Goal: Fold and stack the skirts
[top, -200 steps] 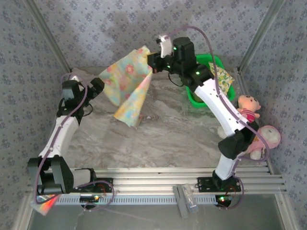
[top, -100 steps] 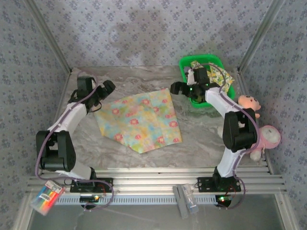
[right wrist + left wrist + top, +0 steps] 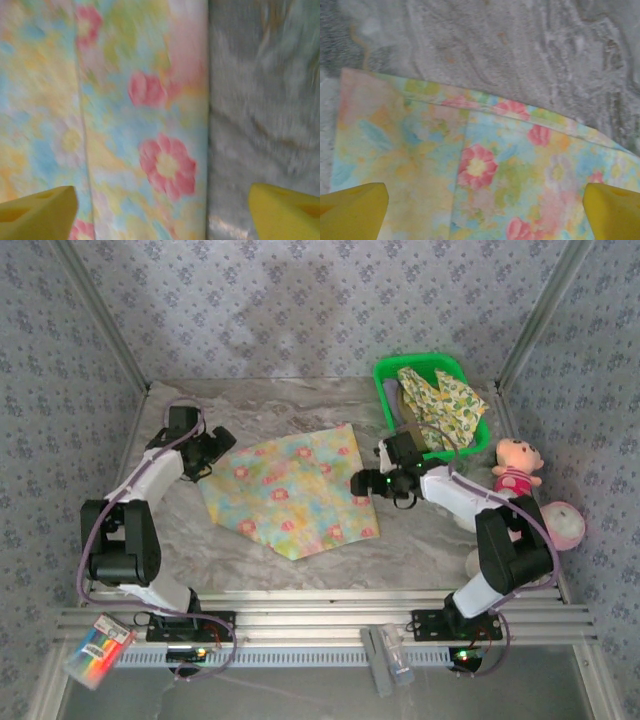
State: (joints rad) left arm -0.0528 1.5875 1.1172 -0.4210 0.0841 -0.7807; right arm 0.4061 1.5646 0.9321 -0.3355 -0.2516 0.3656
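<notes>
Folding seems barely begun: the floral skirt (image 3: 290,490) lies spread flat on the table (image 3: 420,545), left gripper (image 3: 217,444) and right gripper (image 3: 361,484) over its edges with fingers apart and empty, while the fruit-print skirt (image 3: 445,400) sits in the basket (image 3: 386,370).

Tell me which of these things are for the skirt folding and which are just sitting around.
For the job: floral skirt, spread flat; fruit-print skirt, in green basket.
Lying about: that basket; plush doll; pink plush toy.
</notes>
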